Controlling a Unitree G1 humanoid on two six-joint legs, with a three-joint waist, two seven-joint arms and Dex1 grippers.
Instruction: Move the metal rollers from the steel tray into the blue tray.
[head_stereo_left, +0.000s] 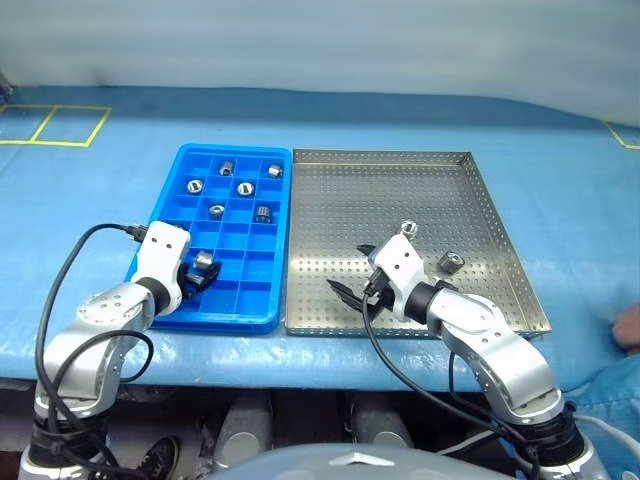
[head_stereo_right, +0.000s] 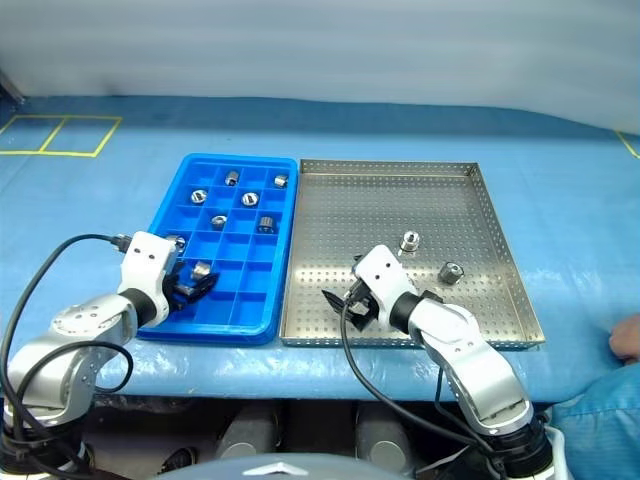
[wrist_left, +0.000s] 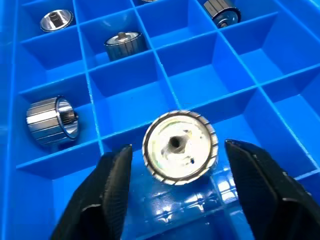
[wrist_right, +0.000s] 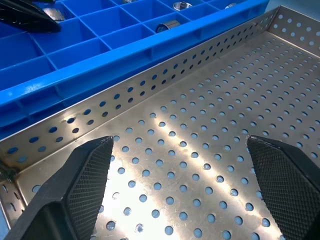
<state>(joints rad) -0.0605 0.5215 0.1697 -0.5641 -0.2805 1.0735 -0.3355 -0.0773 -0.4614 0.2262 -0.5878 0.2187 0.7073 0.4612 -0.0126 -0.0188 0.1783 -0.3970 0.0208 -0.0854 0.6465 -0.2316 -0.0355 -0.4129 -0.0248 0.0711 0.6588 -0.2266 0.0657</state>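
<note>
Metal rollers in the steel tray: two metal rollers are left on the perforated floor, one nearer the middle and one closer to the right rim; they lie apart from each other
Rollers in the blue tray: several sit singly in far compartments, e.g.; one more roller lies in a near compartment, hollow end up toward the wrist camera
Steel tray: lies on the desk, its left rim just beside the blue tray
Blue tray: left of the steel tray, long side against it
Left end effector: over the near-left corner of the blue tray; fingers spread either side of the near roller, clear of it
Right end effector: low over the near-left part of the steel tray; fingers wide apart, holding nothing
Desk: blue covering with yellow tape lines at the far corners
</note>
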